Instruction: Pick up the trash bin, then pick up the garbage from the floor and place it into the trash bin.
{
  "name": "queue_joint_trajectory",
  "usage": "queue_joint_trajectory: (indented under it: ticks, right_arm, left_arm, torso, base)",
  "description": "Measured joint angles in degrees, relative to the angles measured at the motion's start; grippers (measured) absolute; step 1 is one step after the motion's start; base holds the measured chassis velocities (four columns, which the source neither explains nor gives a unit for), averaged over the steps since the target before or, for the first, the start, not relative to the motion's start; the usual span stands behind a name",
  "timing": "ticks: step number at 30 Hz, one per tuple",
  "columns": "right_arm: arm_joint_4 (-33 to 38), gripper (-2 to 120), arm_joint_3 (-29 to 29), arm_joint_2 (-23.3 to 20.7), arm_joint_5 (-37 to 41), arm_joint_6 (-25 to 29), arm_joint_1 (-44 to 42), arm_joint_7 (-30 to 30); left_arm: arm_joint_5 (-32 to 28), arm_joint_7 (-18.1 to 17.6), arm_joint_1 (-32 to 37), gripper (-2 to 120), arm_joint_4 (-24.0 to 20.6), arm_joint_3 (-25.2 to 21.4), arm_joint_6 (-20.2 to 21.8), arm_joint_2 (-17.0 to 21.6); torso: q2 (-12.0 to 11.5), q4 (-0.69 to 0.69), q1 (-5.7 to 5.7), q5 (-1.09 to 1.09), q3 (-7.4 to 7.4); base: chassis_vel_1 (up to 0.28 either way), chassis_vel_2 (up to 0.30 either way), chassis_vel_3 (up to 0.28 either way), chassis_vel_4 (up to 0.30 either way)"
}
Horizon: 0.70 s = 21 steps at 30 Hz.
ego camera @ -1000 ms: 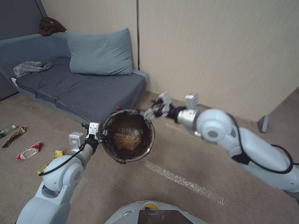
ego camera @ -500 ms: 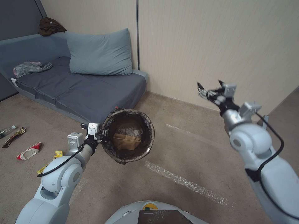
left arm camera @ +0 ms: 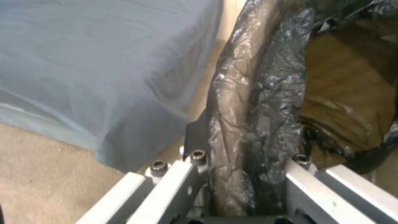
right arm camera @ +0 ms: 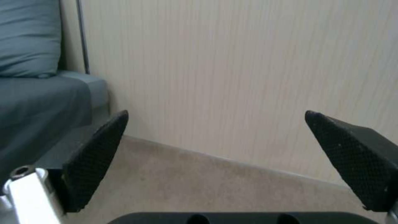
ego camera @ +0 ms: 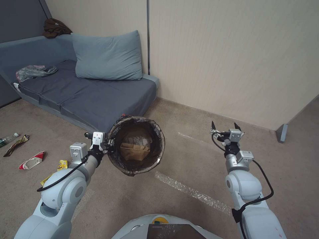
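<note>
The trash bin (ego camera: 156, 157), lined with a dark bag, hangs above the carpet with my left gripper (ego camera: 108, 146) shut on its left rim. A tan paper bag (ego camera: 134, 151) lies inside it. In the left wrist view the crumpled liner (left arm camera: 257, 102) is pinched between the jaws. My right gripper (ego camera: 225, 126) stands open and empty to the bin's right, pointing at the wall; its black fingers (right arm camera: 95, 155) are wide apart in the right wrist view. Garbage lies on the floor at far left: a red-and-white snack bag (ego camera: 31, 160), a yellow wrapper (ego camera: 61, 164), a brown wrapper (ego camera: 16, 145) and a clear bottle (ego camera: 7, 138).
A grey sofa (ego camera: 93, 96) with a blue pillow (ego camera: 108, 56) stands behind the bin, with a plastic bag (ego camera: 33, 71) on its seat. A beige wall (ego camera: 232, 59) runs along the right. A strip of clear tape (ego camera: 192, 192) crosses the carpet.
My right arm swung away from the bin's rim to the right, then lowered and drew back toward me with its gripper open. The left arm and bin stayed put.
</note>
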Motion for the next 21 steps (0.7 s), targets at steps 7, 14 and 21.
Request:
queue_joint_trajectory:
  ticks: [7, 14, 21]
  right_arm:
    - [-0.99, 100, 0.24, 0.78, -0.41, 1.44, -0.72, 0.14]
    - [-1.95, 100, -0.29, 0.80, -0.66, 2.29, -0.89, 0.06]
    - [-2.36, 100, -0.69, 0.62, -0.59, 2.22, -0.32, 0.03]
  left_arm:
    - [0.17, 0.10, 0.05, 0, -0.29, 0.04, 0.00, -0.26]
    - [0.20, 0.06, 0.14, 0, -0.39, -0.20, 0.00, -0.18]
    - [0.24, 0.08, -0.25, 0, -0.20, -0.21, 0.00, 0.01]
  torso:
    - [0.00, -0.01, 0.00, 0.01, 0.00]
    - [0.00, 0.00, 0.00, 0.01, 0.00]
    - [0.00, 0.00, 0.00, 0.01, 0.00]
  base:
    - [0.029, 0.029, 0.031, 0.029]
    - [0.083, 0.079, 0.067, 0.076]
    - [0.080, 0.100, 0.097, 0.085]
